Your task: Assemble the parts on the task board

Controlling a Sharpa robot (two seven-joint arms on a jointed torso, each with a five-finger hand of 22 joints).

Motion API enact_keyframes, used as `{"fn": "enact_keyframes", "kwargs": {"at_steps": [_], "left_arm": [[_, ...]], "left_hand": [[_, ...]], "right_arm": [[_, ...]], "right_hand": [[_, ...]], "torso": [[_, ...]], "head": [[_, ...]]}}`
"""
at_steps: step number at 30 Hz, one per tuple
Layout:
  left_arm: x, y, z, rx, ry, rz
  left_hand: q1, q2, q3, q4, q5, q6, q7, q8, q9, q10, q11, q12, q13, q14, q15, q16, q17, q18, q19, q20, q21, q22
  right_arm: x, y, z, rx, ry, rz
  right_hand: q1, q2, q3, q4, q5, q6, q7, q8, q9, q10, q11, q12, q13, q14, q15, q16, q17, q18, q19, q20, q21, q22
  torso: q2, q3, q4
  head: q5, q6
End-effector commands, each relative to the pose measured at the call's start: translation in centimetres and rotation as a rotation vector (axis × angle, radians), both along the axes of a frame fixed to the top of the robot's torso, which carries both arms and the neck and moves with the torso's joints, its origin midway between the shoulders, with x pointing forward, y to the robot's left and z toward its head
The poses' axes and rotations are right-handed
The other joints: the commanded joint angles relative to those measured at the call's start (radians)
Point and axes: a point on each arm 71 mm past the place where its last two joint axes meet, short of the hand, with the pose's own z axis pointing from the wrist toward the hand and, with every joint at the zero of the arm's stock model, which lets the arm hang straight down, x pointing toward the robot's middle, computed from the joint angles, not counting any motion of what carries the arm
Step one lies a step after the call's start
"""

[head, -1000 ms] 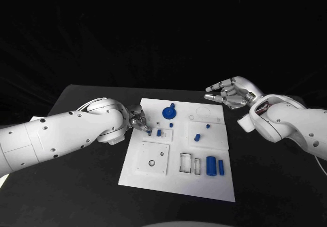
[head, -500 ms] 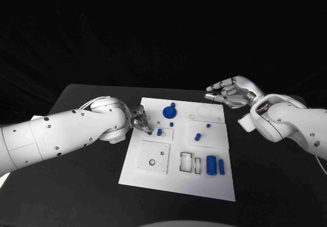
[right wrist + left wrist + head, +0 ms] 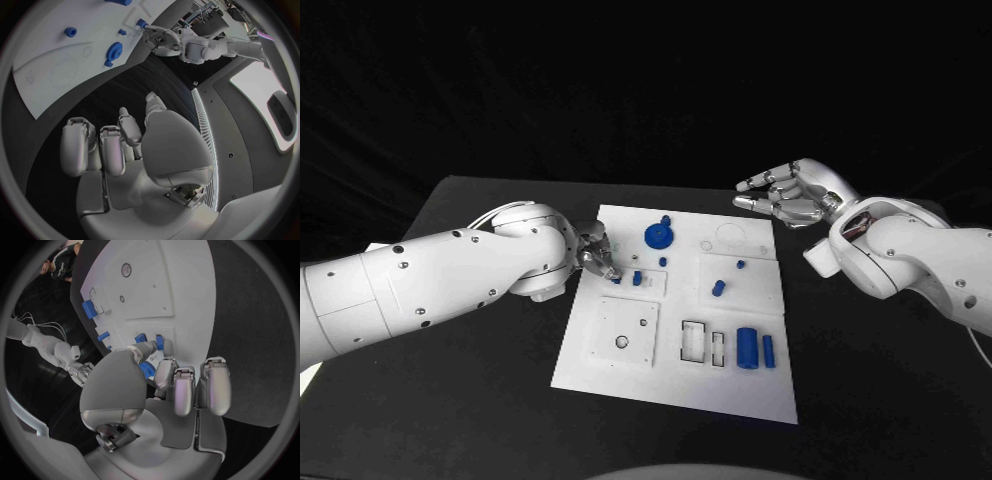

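The white task board [image 3: 733,385] lies mid-table. My left hand [image 3: 597,256] hangs over its left edge, fingertips down at two small blue parts [image 3: 616,281] [image 3: 636,280]. In the left wrist view the thumb [image 3: 141,349] ends right at one small part [image 3: 140,337], with the other [image 3: 159,342] beside it; whether the hand pinches one I cannot tell. A blue gear [image 3: 658,237] stands just beyond the hand. My right hand [image 3: 790,196] hovers past the board's far right corner, fingers loosely bent, holding nothing.
A blue peg [image 3: 717,291], two tiny blue pieces [image 3: 740,266] [image 3: 664,262], a thick blue cylinder [image 3: 747,349] and a thin bar [image 3: 767,349] sit on the board. A square inset with a hole [image 3: 625,335] and two slots [image 3: 692,343] lie near me.
My left arm has swung slightly toward the board while its hand stays at the two small parts. The right hand has hardly moved.
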Motion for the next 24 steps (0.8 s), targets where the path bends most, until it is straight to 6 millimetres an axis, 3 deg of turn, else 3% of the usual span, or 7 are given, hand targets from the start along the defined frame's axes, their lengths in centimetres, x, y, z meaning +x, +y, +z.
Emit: {"fn": "enact_keyframes", "kwargs": {"at_steps": [1, 10, 16, 24], "left_arm": [[-0.23, -0.15, -0.38, 0.019, 0.022, -0.015], [-0.3, -0.66, -0.4, 0.018, 0.025, -0.024], [-0.16, -0.82, -0.5, 0.013, 0.033, -0.019], [0.01, -0.98, -0.68, 0.019, 0.047, -0.018]], "left_hand": [[0.0, -0.015, 0.128, -0.119, 0.006, 0.027, -0.02, 0.007, -0.001, 0.006, 0.001, 0.005, 0.002, 0.106, -0.006, 0.003, 0.263, -0.019, 0.045, -0.007, 0.003, 0.111], [-0.004, -0.015, 0.13, -0.118, 0.012, 0.029, -0.02, 0.007, -0.001, 0.007, 0.001, 0.005, 0.002, 0.106, -0.006, 0.003, 0.263, -0.019, 0.046, -0.007, 0.004, 0.113], [-0.027, -0.013, 0.122, -0.107, 0.013, 0.036, -0.024, 0.01, -0.002, 0.018, -0.002, 0.02, 0.018, 0.106, -0.007, 0.003, 0.263, -0.02, 0.046, -0.007, 0.005, 0.115], [-0.078, -0.011, 0.059, -0.079, 0.01, 0.05, -0.04, 0.01, -0.009, 0.028, -0.012, 0.034, 0.037, 0.106, -0.015, 0.003, 0.263, -0.021, 0.048, -0.012, 0.007, 0.12]], "right_arm": [[-0.04, 0.15, -0.07, -0.003, 0.004, 0.013], [-0.04, 0.17, -0.08, -0.003, 0.004, 0.013], [-0.04, 0.18, -0.08, -0.003, 0.005, 0.013], [-0.07, 0.14, -0.07, -0.003, 0.004, 0.012]], "right_hand": [[0.0, 0.007, -0.006, 0.0, 0.004, 0.005, -0.004, 0.007, 0.001, -0.004, -0.002, -0.003, -0.001, 0.073, -0.003, -0.007, 0.135, 0.013, -0.001, -0.004, -0.004, -0.001], [0.0, 0.007, -0.006, 0.0, 0.004, 0.005, -0.004, 0.007, 0.001, -0.004, -0.002, -0.003, -0.001, 0.073, -0.003, -0.007, 0.135, 0.013, -0.001, -0.004, -0.004, -0.001], [0.0, 0.007, -0.006, 0.0, 0.004, 0.005, -0.004, 0.007, 0.001, -0.004, -0.002, -0.003, -0.001, 0.073, -0.003, -0.007, 0.135, 0.013, -0.001, -0.004, -0.004, -0.001], [0.0, 0.007, -0.006, 0.0, 0.004, 0.005, -0.004, 0.007, 0.001, -0.004, -0.002, -0.003, -0.001, 0.073, -0.003, -0.007, 0.135, 0.013, -0.001, -0.004, -0.004, -0.001]], "torso": [[0.0, 0.0, -0.0003], [0.0, 0.0, 0.0014], [0.0, 0.0003, -0.0007], [0.0, 0.0005, -0.0009]], "head": [[0.003, 0.003], [0.003, -0.002], [0.005, -0.004], [0.002, -0.008]]}}
